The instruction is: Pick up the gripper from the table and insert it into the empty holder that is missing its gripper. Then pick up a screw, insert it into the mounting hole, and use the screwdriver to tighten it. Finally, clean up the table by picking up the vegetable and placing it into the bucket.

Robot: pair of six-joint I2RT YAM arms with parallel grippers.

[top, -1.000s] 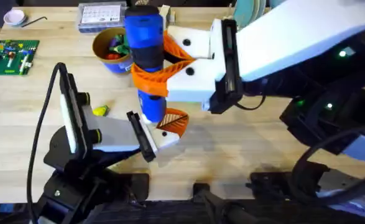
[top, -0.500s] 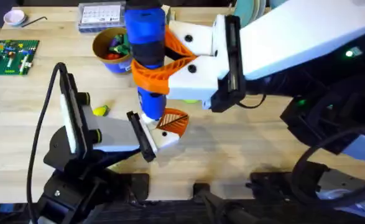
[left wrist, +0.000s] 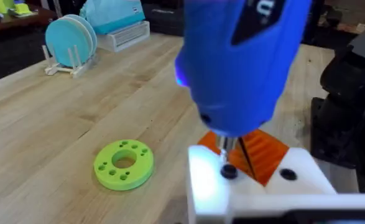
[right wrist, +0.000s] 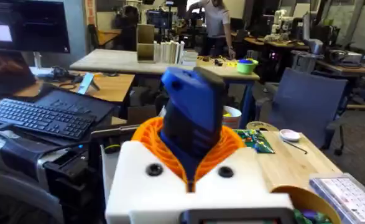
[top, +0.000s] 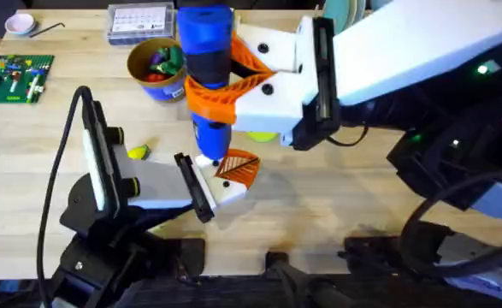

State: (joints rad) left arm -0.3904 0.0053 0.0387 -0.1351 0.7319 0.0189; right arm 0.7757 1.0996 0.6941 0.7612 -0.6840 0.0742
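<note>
**Screwdriver brought down on the mounting screw**

Screwdriver (top: 206, 77) is held upright, clamped between the orange pads of the right pincer (top: 225, 90), and its thin metal tip is seen in the left wrist view resting on a small dark screw (left wrist: 229, 172) in the white holder (left wrist: 257, 186). The holder, with the orange gripper (top: 239, 167) already seated in it, is presented by the left pincer (top: 221, 184) near the surface's centre; whether the left pincer is apart or together cannot be told.

The tightening step is judged to be in hand. For it to go well, the tip should be kept square in the screw head and the shaft plumb, downward pressure kept light, and the holder held steady so the bit is not thrown out.

The vegetable (top: 138, 152) is left lying at about 9 o'clock of the holder, and the bucket (top: 155, 68) stands at about 11 o'clock, well apart from it. A green ring disc (left wrist: 124, 163) lies just beside the work.

Pale lettering is glimpsed on the screwdriver's blue body, but it cannot be read; no brand can be made out.
</note>
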